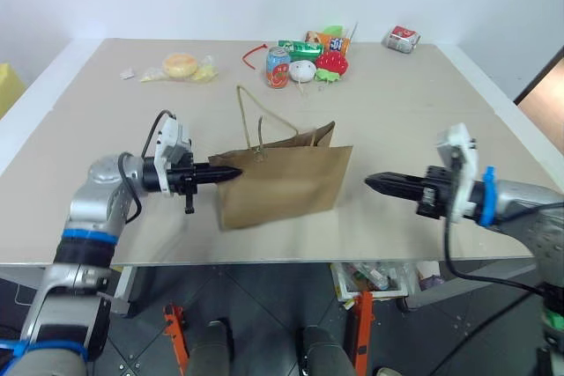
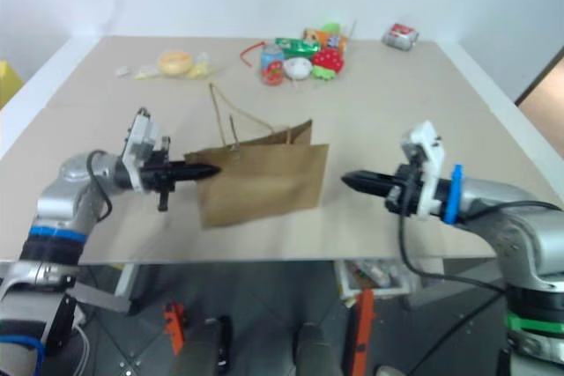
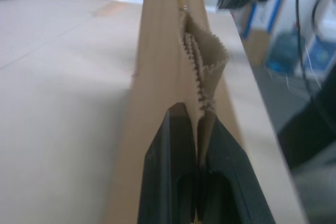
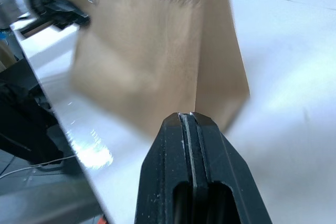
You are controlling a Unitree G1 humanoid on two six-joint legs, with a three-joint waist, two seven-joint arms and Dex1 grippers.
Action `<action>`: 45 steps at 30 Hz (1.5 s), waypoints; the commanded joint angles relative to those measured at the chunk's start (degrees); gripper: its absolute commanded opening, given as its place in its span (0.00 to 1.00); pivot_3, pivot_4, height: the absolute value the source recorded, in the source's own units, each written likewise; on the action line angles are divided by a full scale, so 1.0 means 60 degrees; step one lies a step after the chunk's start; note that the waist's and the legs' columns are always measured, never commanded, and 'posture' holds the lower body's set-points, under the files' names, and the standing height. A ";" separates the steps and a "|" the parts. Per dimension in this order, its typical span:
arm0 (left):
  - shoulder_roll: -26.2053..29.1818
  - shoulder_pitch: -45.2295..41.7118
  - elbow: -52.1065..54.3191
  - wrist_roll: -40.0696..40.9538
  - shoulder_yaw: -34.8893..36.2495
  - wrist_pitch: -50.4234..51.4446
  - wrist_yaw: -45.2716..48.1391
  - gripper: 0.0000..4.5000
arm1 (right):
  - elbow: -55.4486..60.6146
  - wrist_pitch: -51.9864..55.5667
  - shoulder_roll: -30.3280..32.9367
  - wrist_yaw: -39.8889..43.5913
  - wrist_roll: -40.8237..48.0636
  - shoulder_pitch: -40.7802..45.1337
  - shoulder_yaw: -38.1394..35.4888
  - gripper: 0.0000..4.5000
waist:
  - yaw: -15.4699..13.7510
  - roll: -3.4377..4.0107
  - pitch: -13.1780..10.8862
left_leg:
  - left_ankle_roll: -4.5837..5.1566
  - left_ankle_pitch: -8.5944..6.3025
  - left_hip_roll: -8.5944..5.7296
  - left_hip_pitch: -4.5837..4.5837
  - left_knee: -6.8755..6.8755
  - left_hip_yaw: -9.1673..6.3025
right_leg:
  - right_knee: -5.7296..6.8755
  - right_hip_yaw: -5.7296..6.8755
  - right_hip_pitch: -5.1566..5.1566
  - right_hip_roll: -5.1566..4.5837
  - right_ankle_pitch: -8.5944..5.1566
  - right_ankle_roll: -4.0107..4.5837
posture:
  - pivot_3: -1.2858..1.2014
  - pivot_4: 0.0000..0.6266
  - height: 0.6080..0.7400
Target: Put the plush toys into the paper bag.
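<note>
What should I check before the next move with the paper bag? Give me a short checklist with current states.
1. Left tool gripping the paper bag: ok. The left wrist view shows the fingers shut on the bag's serrated top edge.
2. Right tool free: ok. It is shut, empty, and apart from the bag's side.
3. Bag mouth open for loading: not ok. The edges are pinched flat together.
4. Bag upright on the table: ok, standing, handles up.
5. Plush toys located: partly. A cluster of items lies at the far edge, beyond the bag, with a red strawberry plush among them, and a round yellow-brown item lies at the back left, but I cannot tell whether it is the brown or yellow toy.
</note>
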State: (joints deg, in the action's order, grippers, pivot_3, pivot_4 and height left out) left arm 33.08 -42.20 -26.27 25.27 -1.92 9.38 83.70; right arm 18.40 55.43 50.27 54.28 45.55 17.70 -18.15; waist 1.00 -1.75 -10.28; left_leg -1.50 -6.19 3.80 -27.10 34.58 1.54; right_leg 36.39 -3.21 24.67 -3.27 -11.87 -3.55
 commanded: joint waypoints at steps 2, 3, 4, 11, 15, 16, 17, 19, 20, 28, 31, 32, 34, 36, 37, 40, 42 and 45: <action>-0.0083 -0.1369 -0.2199 -0.0773 -0.0409 -0.1691 0.1376 0.00 | 0.1007 0.0302 0.0406 0.0242 0.0778 -0.0805 -0.0834 0.00 | 0.0039 -0.0002 -0.0001 | 0.0000 0.0000 0.0000 0.0009 0.0003 0.0000 | 0.0000 -0.0004 -0.0009 -0.0002 0.0001 0.0001 | 0.52 0.24 1.00; -0.0074 -0.1547 -0.2485 -0.0832 -0.0575 -0.1949 0.1439 0.00 | 0.1118 0.0324 0.0436 0.0207 0.0809 -0.0959 -0.0867 0.00 | 0.0042 -0.0006 -0.0003 | 0.0000 0.0000 0.0000 0.0007 0.0002 -0.0002 | 0.0000 -0.0001 -0.0014 0.0000 -0.0003 -0.0007 | 0.52 0.24 1.00; -0.0069 -0.1690 -0.2695 -0.0831 -0.0782 -0.2107 0.1459 0.00 | 0.1222 0.0378 0.0416 0.0129 0.0917 -0.1050 -0.0890 0.00 | 0.0032 -0.0005 -0.0003 | 0.0000 0.0000 0.0002 0.0007 0.0000 -0.0003 | 0.0001 0.0000 -0.0004 0.0003 0.0000 -0.0002 | 0.52 0.24 1.00; -0.0409 -0.2439 -0.4203 -0.0821 -0.1004 -0.3189 0.1466 0.00 | 0.1927 0.0549 -0.0006 -0.0731 0.1474 -0.1372 -0.0735 0.00 | 0.0033 -0.0006 -0.0003 | 0.0001 0.0000 0.0001 0.0007 0.0000 -0.0008 | 0.0001 0.0002 -0.0015 0.0001 -0.0006 -0.0011 | 0.52 0.24 1.00; -0.0691 -0.2850 -0.4742 -0.0914 -0.0488 -0.3490 0.1383 0.09 | 0.1739 0.0530 -0.0008 -0.0863 0.1515 -0.1082 -0.0513 0.00 | 0.0032 -0.0006 -0.0003 | 0.0001 0.0000 0.0000 0.0008 0.0004 -0.0009 | 0.0001 0.0004 -0.0029 -0.0001 -0.0005 -0.0010 | 0.52 0.24 1.00; -0.0658 -0.2844 -0.4715 -0.0865 -0.0538 -0.3323 0.1411 0.16 | 0.1699 0.0515 0.0006 -0.0859 0.1511 -0.1034 -0.0480 0.00 | 0.0033 -0.0006 -0.0003 | 0.0001 0.0000 0.0000 0.0008 0.0007 -0.0009 | 0.0001 0.0004 -0.0032 -0.0001 -0.0005 -0.0011 | 0.52 0.24 1.00; -0.0616 -0.2805 -0.4632 -0.0782 -0.0562 -0.3150 0.1438 0.21 | 0.1648 0.0498 0.0024 -0.0841 0.1497 -0.0996 -0.0441 0.00 | 0.0033 -0.0006 -0.0003 | 0.0001 0.0000 0.0000 0.0008 0.0008 -0.0009 | 0.0001 0.0004 -0.0033 -0.0001 -0.0005 -0.0010 | 0.52 0.24 1.00; -0.0603 -0.2780 -0.4567 -0.0673 -0.0460 -0.2991 0.1466 0.36 | 0.1591 0.0469 0.0077 -0.0810 0.1500 -0.0984 -0.0403 0.00 | 0.0029 -0.0006 -0.0003 | 0.0002 0.0001 0.0000 0.0007 0.0016 -0.0009 | 0.0001 0.0004 -0.0040 -0.0002 -0.0004 -0.0010 | 0.52 0.24 1.00; -0.0641 -0.2805 -0.4598 -0.0672 -0.0295 -0.3040 0.1453 0.45 | 0.1557 0.0455 0.0107 -0.0800 0.1502 -0.0971 -0.0381 0.00 | 0.0029 -0.0006 -0.0003 | 0.0002 0.0001 0.0000 0.0007 0.0016 -0.0009 | 0.0001 0.0004 -0.0040 -0.0002 -0.0004 -0.0010 | 0.52 0.24 1.00; -0.0421 -0.2595 -0.3742 -0.0665 0.0222 -0.2340 0.1114 0.70 | 0.0951 0.0395 0.0245 -0.0585 0.1429 -0.0488 -0.0176 0.00 | 0.0032 -0.0006 -0.0004 | 0.0006 0.0003 0.0000 0.0007 0.0013 -0.0011 | 0.0002 0.0003 -0.0039 0.0001 -0.0012 -0.0023 | 0.52 0.24 1.00; -0.0312 -0.2506 -0.2729 -0.0074 0.0577 -0.1026 0.0729 0.70 | 0.0706 0.0384 0.0237 -0.0532 0.1471 -0.0337 -0.0186 0.00 | 0.0035 -0.0006 -0.0004 | 0.0006 0.0003 0.0000 0.0007 0.0013 -0.0011 | 0.0001 0.0003 -0.0039 0.0001 -0.0011 -0.0022 | 0.52 0.24 1.00; -0.0253 -0.2458 -0.2331 0.0129 0.0696 -0.0482 0.0591 0.70 | 0.0582 0.0386 0.0221 -0.0540 0.1491 -0.0262 -0.0217 0.00 | 0.0034 -0.0006 -0.0004 | 0.0006 0.0003 0.0000 0.0007 0.0013 -0.0011 | 0.0001 0.0003 -0.0040 0.0001 -0.0011 -0.0022 | 0.52 0.24 1.00; -0.0134 -0.2332 -0.1564 0.0521 0.0908 0.0440 0.0347 0.70 | 0.0269 0.0387 0.0189 -0.0549 0.1530 -0.0096 -0.0298 0.00 | 0.0037 -0.0007 -0.0004 | 0.0006 0.0003 0.0001 0.0007 0.0013 -0.0011 | 0.0002 0.0004 -0.0040 0.0001 -0.0011 -0.0022 | 0.52 0.24 1.00; 0.0025 -0.2141 -0.0579 0.1120 0.1284 0.1701 -0.0206 0.70 | -0.0130 0.0311 0.0196 -0.0512 0.1468 0.0093 -0.0345 0.00 | 0.0041 -0.0006 -0.0004 | 0.0006 0.0003 0.0001 0.0006 0.0014 -0.0012 | 0.0003 0.0003 -0.0041 0.0001 -0.0011 -0.0022 | 0.52 0.24 1.00; 0.0093 -0.2022 -0.0035 0.1454 0.1563 0.2321 -0.0648 0.70 | -0.0391 0.0236 0.0216 -0.0480 0.1372 0.0214 -0.0337 0.00 | 0.0043 -0.0006 -0.0004 | 0.0006 0.0003 0.0001 0.0007 0.0014 -0.0011 | 0.0003 0.0002 -0.0040 0.0001 -0.0011 -0.0023 | 0.52 0.24 1.00; 0.0397 -0.1534 0.1282 0.2171 0.2413 0.3627 -0.1962 0.70 | -0.1184 -0.0138 0.0368 -0.0342 0.0875 0.0488 -0.0223 0.00 | 0.0046 -0.0006 -0.0004 | 0.0007 0.0004 0.0001 0.0010 0.0013 -0.0015 | 0.0006 0.0003 -0.0040 0.0004 -0.0012 -0.0025 | 0.52 0.24 1.00; 0.0803 -0.1016 0.1977 0.2409 0.2711 0.4534 -0.2465 0.70 | -0.1477 -0.0445 0.0530 -0.0198 0.0533 0.0459 -0.0150 0.00 | 0.0054 -0.0004 -0.0005 | 0.0007 0.0004 0.0002 0.0012 0.0012 -0.0015 | 0.0008 0.0004 -0.0041 0.0004 -0.0013 -0.0026 | 0.52 0.24 1.00; 0.1214 0.0374 0.3483 0.2795 0.3565 0.5530 -0.3553 0.70 | -0.2004 -0.0811 0.0684 0.0032 0.0189 0.0515 -0.0153 0.00 | 0.0078 -0.0003 -0.0005 | 0.0009 0.0005 0.0002 0.0029 0.0007 -0.0011 | 0.0017 -0.0002 -0.0043 0.0004 -0.0013 -0.0032 | 0.52 0.24 1.00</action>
State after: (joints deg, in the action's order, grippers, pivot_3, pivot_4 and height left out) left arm 37.58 -47.34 -16.28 38.44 13.07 35.53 69.49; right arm 8.75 53.98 52.53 52.41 48.79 19.80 -18.08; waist 1.47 -1.77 -10.31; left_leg -1.44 -6.16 3.81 -26.90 34.62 1.48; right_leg 36.51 -3.21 24.40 -3.24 -11.95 -3.75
